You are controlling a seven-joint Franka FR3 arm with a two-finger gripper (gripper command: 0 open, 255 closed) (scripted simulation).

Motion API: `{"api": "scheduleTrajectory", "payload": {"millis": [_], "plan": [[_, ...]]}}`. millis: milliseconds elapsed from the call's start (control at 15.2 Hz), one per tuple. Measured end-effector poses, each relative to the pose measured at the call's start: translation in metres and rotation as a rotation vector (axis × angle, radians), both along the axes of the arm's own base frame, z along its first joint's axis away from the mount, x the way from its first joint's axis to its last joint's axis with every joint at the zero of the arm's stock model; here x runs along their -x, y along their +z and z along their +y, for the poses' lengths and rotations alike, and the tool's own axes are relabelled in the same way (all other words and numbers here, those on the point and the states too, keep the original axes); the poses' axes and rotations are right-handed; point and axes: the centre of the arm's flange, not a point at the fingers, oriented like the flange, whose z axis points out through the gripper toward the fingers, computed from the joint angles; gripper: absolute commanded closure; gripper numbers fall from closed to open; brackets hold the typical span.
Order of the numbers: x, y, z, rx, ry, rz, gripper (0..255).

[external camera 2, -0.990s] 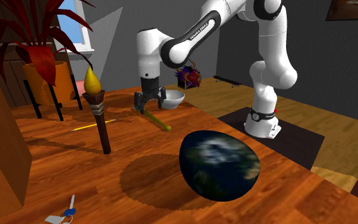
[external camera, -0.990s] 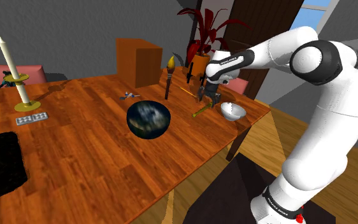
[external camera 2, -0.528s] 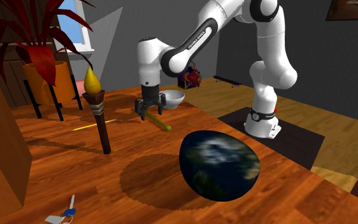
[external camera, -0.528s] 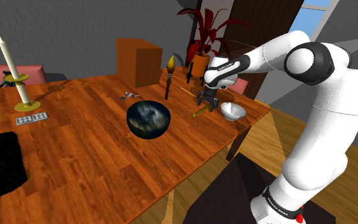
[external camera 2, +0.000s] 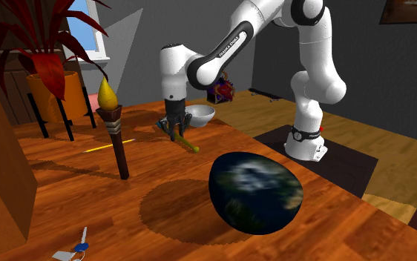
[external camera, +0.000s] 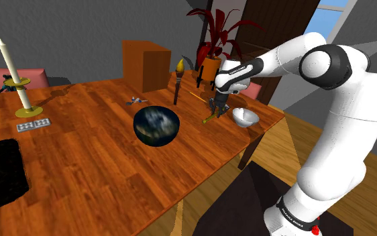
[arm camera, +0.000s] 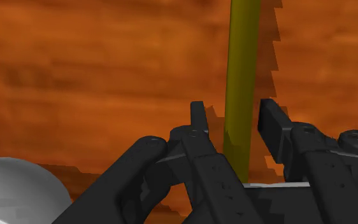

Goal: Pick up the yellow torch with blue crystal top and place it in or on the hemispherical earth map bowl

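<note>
Wooden table (external camera: 80, 174): everything is carried on it. White arm (external camera: 341, 121) is bent down over the table's corner at the shoulder view's right. An orange-brown box (external camera: 147, 64) is stood at the far edge. Earth map bowl (external camera: 156, 125) is placed mid-table, well apart from the gripper. A white candle (external camera: 14, 70) is stood upright at the shoulder view's left. A dark standing torch (external camera 2: 115, 133) with a yellow flame is stood upright between box and arm. A white bowl (external camera: 245, 118) is set near the corner. Yellow torch (arm camera: 243, 70) is laid flat on the wood between earth map bowl and white bowl, just beside the latter. Gripper (arm camera: 234, 107) is lowered over it with the fingers spread. The shaft is straddled, a gap is seen at one finger, and nothing is clamped.
</note>
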Motion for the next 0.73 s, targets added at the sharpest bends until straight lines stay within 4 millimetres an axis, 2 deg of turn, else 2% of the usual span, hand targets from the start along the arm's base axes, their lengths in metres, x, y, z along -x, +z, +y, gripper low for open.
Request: {"api": "scheduleTrajectory", "payload": {"millis": [528, 726], "plan": [[0.0012, 0.0012, -0.0006, 0.001, -0.001, -0.003, 255], [-0.0016, 0.0108, 0.001, 0.001, 0.001, -0.003, 255]]}}
